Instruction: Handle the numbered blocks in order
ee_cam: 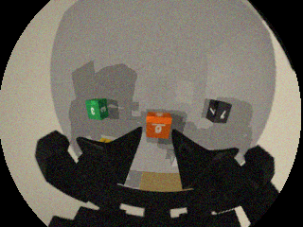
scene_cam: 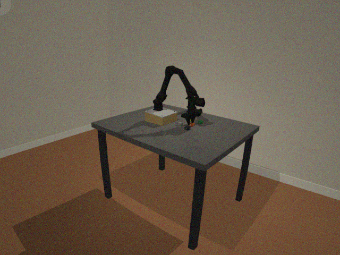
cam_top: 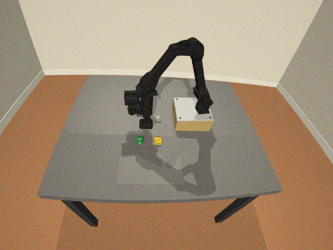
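Note:
My gripper [cam_top: 145,130] [ee_cam: 157,130] is partly open, pointing down, with its fingertips on either side of the orange block [scene_cam: 192,124] [ee_cam: 158,127]. Narrow gaps seem to show beside that block in the wrist view; its round digit is too blurred to name. The orange block is hidden in the top view. A green block [cam_top: 139,140] [scene_cam: 200,121] [ee_cam: 97,109] and a yellow block [cam_top: 157,141] [ee_cam: 105,140] stand nearby. A black block [scene_cam: 187,128] [ee_cam: 219,111] is on the other side. A pale grey block [cam_top: 157,118] [scene_cam: 180,124] stands towards the base. Their digits are unclear.
The arm's base stands on a wooden box with a white top [cam_top: 187,109] [scene_cam: 162,112], beside the blocks on the grey table [cam_top: 93,164] [scene_cam: 164,139]. The yellow block is mostly behind the left finger in the wrist view.

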